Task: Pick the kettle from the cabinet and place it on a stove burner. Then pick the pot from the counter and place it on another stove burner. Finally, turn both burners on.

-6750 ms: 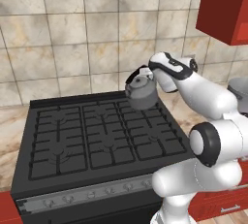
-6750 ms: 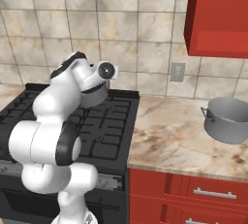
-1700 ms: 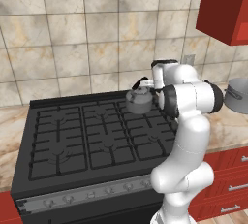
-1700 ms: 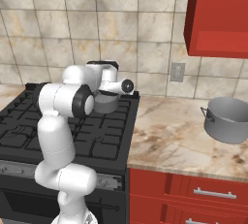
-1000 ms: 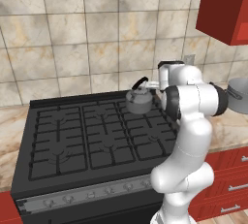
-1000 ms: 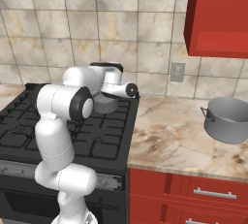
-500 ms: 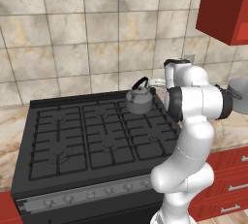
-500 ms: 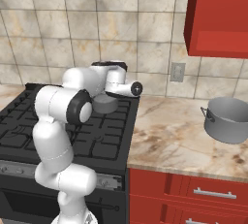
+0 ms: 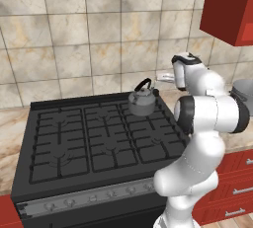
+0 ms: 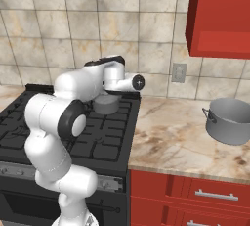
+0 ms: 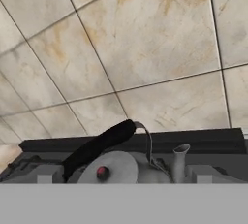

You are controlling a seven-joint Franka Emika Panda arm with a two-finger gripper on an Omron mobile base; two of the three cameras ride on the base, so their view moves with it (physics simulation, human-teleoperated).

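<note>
Since the earlier frame: arm swung from kettle [image 9: 142, 103] toward 3 o'clock; kettle now parked on back-right burner [image 9: 148, 118], gripper released, empty; step in hand, judged: reach for pot [image 10: 230, 120] on counter [image 10: 176, 142], calling for travel to 3 o'clock.

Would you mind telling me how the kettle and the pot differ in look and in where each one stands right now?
The kettle is small and squat, with a black arched handle, a short spout and a knobbed lid; the pot is wider, straight-sided and open-topped, with a small side handle. The kettle already stands on a back burner of the cooktop, while the pot stands on the marble counter to the right. Both are grey metal and upright.
</note>
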